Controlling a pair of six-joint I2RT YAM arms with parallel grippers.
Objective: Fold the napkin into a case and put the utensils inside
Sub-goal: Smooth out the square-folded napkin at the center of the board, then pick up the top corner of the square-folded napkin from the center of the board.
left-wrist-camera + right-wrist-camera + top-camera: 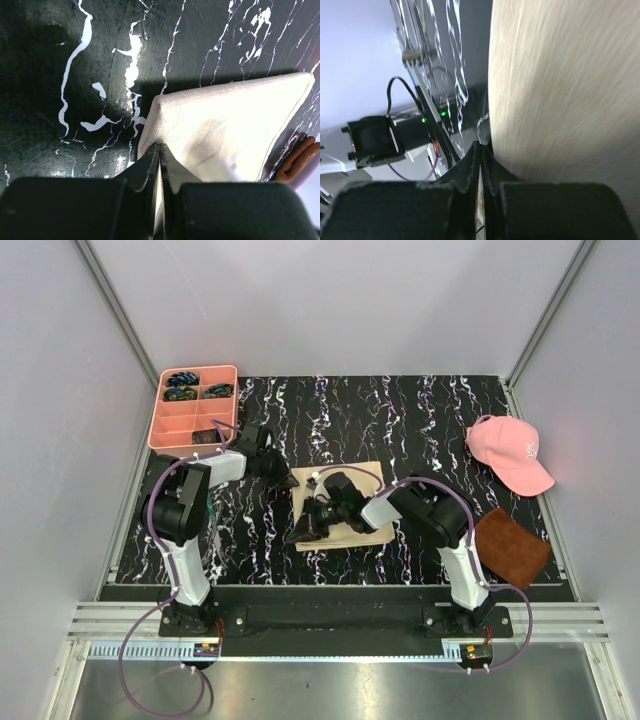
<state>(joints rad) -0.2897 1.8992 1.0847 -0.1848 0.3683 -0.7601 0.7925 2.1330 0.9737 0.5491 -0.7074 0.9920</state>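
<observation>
White panels wall in a black desk veined with white, and the tan napkin lies near the middle of the overhead frame, between the two arms.

The left fingers are pressed together on the napkin's far left corner, with cloth pinched in the slit between them. The rest of the sheet spreads away to the right of that wrist view, flat on the desk. The right fingers are likewise closed tight, clamped on an edge of the napkin. The weave rises close and blurred along the right half of that view. From above, both arms crowd the cloth's left side and hide much of it.

A pink cap sits at the upper right, with a small pale mark on its front too tiny to read. A dark brown square lies just below it. At the upper left a pink tray holds small dark blue-green items in its far compartments.
</observation>
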